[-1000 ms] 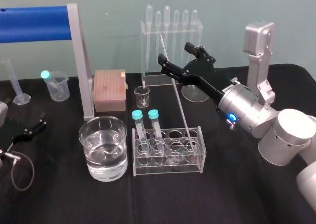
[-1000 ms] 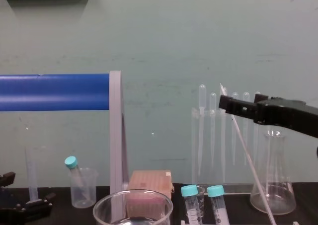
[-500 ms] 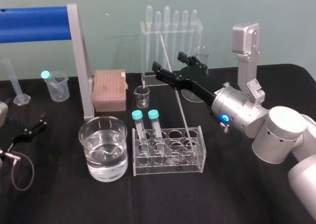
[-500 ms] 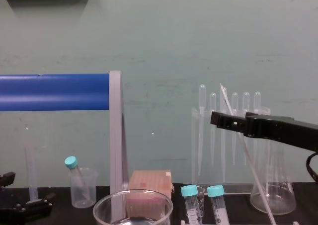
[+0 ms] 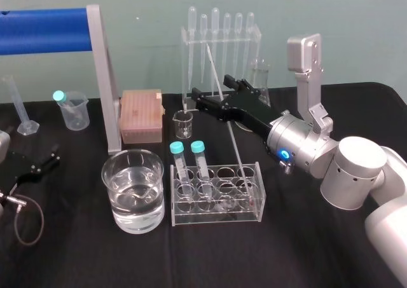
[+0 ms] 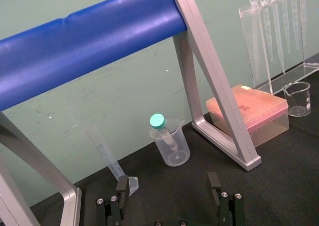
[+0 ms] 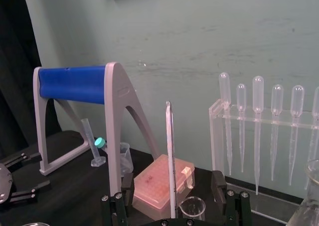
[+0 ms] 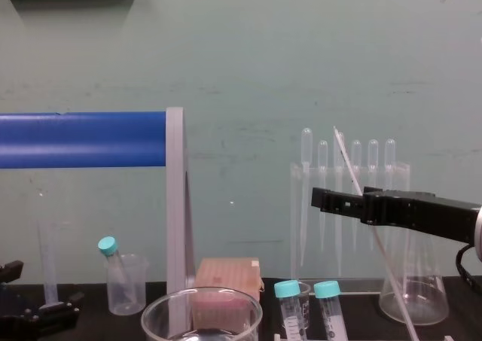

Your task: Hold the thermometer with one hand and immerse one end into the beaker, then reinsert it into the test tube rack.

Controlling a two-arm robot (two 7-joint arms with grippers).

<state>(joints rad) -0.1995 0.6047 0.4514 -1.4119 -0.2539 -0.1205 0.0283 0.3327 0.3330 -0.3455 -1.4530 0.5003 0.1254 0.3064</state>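
Right hand [image 5: 213,91]: extended forward and toward the robot's left above the table, the blue ring on its silver wrist lit. Its two black fingers [image 7: 218,183] stand wide apart. The thermometer [image 5: 233,138] passes up through the gap between them, roughly midway and clear of both pads in the right wrist view, so the hand grips nothing. The rod leans, with its upper end rising above the fingers. Its lower end runs down, toward the robot, into a right-hand hole of the test tube rack [image 5: 251,205], which sits below the hand and nearer the robot. The red tip cannot be made out. Two teal-capped tubes [image 5: 198,147] stand in the left end of the rack, below and to the left of the fingertips. The beaker [image 5: 105,170] stands just left of the rack, apart from the rod and part full of clear liquid, lower and further left of the hand. A small clear cup [image 5: 183,124] sits just under the leftmost fingertip. Beyond the hand are the pipette stand [image 5: 219,40] and the conical flask [image 8: 413,281]. A pink tip box [image 5: 141,113] lies left of the cup. The left gripper [image 6: 168,186] rests on the table far to the left, its fingers apart and holding nothing.
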